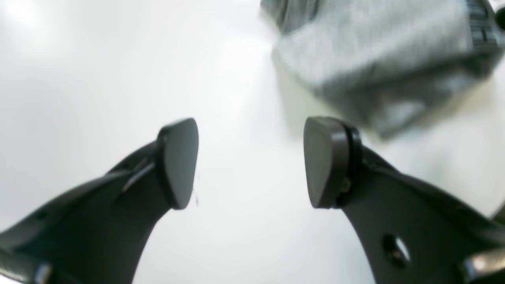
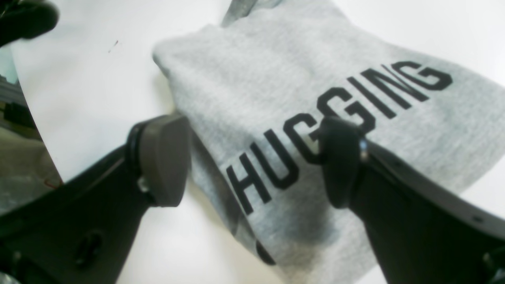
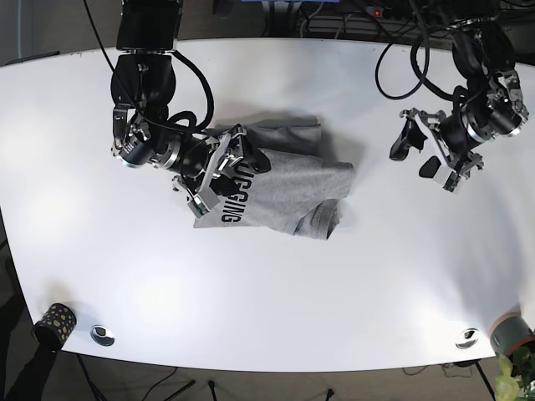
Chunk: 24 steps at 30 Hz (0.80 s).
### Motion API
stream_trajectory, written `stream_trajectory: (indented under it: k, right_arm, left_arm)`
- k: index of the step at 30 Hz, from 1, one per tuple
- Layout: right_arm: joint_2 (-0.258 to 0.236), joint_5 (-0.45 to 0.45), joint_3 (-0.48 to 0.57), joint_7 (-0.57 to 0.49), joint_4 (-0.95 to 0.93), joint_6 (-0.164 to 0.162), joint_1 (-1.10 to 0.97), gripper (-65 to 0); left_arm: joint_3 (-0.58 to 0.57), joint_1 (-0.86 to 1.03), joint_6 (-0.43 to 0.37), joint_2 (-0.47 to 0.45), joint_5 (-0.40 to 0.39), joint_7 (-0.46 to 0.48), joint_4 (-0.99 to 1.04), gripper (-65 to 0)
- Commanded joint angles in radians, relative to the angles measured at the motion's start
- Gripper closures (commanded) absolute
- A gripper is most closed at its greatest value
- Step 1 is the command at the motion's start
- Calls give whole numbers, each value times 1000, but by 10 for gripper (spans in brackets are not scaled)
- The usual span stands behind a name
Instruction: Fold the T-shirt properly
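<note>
- Shirt (image 3: 280, 188) lies partly folded in the middle of the table (image 3: 267, 301).
- Right gripper (image 2: 252, 161) sits open over the shirt's printed edge, holding nothing.
- Left gripper (image 1: 250, 163) is open too, well away from it.
- Next move, I think: pinch that edge and fold it over.

T-shirt (image 2: 300, 90): soft heather-grey knit cloth, matt, black printed lettering. Tabletop (image 3: 267, 292) under it: smooth white, faint sheen. Right gripper (image 2: 252, 161): dark matt plastic, smooth grey pads.

Lab: cabled arms, white table (image 3: 276, 292)
</note>
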State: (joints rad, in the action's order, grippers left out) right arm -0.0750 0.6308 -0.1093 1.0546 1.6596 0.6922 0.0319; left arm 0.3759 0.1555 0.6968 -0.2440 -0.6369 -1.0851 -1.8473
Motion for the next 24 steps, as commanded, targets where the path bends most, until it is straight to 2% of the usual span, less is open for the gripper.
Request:
stream_trajectory:
  k: [1, 5, 8, 11, 14, 17, 24]
  right_arm:
    - [11, 28, 1, -26, 18, 6, 21, -474]
    - [17, 22, 38, -24, 18, 6, 21, -477]
    - [-6, 17, 178, -24, 20, 6, 29, -479]
    - [-18, 17, 308, -29, 18, 6, 67, -480]
    - [-18, -2, 376, -66, 15, 6, 92, -480]
    - [10, -85, 415, -107, 14, 6, 116, -477]
    - [134, -435, 486, -198, -101, 6, 179, -474]
  left_arm:
    - [34, 0, 1, -16, -41, 18, -21, -385]
    - [94, -1, 1, -18, -41, 18, -21, -385]
    - [159, -7, 1, -21, -39, 18, -19, -385]
    - [199, -9, 1, -62, -39, 16, -19, -385]
    - [206, -6, 1, -108, -39, 16, -19, -385]
    - [240, -1, 1, -136, -39, 16, -15, -385]
    - [337, 22, 1, -140, -4, 16, 5, -385]
